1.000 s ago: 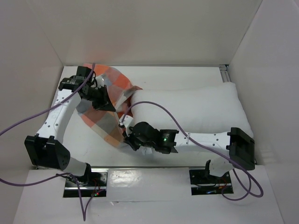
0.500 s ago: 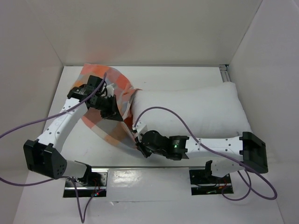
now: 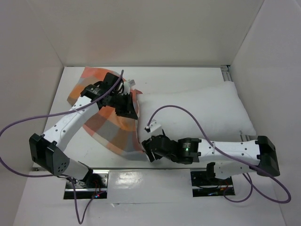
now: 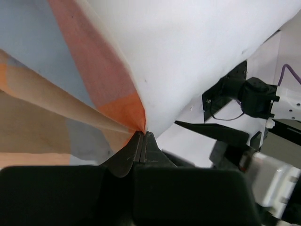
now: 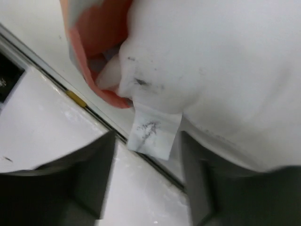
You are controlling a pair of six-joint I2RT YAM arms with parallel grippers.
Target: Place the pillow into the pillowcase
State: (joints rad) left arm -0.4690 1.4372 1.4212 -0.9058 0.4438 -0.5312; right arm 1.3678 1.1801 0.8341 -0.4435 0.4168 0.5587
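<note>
The checked orange, blue-grey and tan pillowcase (image 3: 106, 129) lies left of centre, its mouth against the left end of the white pillow (image 3: 197, 110). My left gripper (image 3: 131, 112) is shut on the pillowcase's edge. In the left wrist view the jaws (image 4: 142, 137) pinch the orange fabric (image 4: 70, 94) right beside the pillow (image 4: 188, 52). My right gripper (image 3: 147, 151) is at the pillow's near left corner. In the right wrist view it (image 5: 149, 162) stands open, with the pillow's small white tag (image 5: 153, 126) hanging between its fingers (image 5: 89, 174). The pillowcase rim (image 5: 82, 52) wraps the pillow's (image 5: 225, 66) corner.
White walls close in the table on the left, back and right. An aluminium rail (image 3: 226, 73) stands at the back right corner. A metal strip (image 3: 141, 176) with the arm mounts runs along the near edge. Purple cables (image 3: 178, 110) loop over the pillow and the left arm.
My right gripper has opened and let go of the pillow's corner, and it has drifted rightwards. My left gripper has pulled the pillowcase's edge rightwards onto the pillow's left end.
</note>
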